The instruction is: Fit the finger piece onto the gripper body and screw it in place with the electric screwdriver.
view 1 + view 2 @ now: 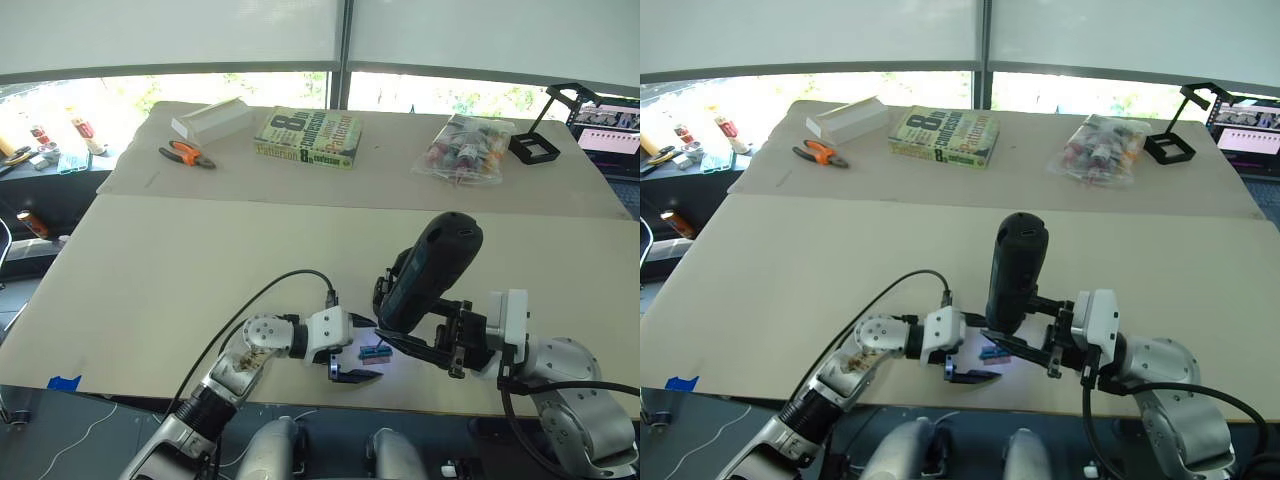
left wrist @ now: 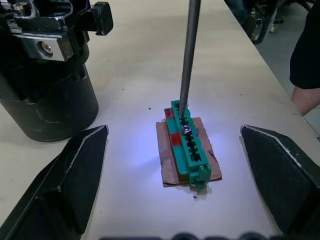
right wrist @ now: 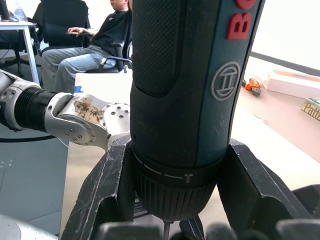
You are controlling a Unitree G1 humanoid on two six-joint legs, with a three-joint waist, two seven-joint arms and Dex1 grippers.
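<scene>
screwdriver bit [image 2: 189, 55] on screw rack [image 2: 187, 145], pliers [image 1: 186, 154] left of book [image 1: 308, 136]

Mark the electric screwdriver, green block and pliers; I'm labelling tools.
electric screwdriver [image 1: 1014, 270], right eye view, mid barrel.
green block [image 2: 187, 148], left wrist view, slotted top.
pliers [image 1: 185, 154], left eye view, orange handles.

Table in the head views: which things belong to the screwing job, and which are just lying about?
In use: electric screwdriver in right gripper; green screw holder under its bit, flanked by the open left gripper.
Lying about: orange-handled pliers, book, white box, bag of bottles, black stand.
</scene>
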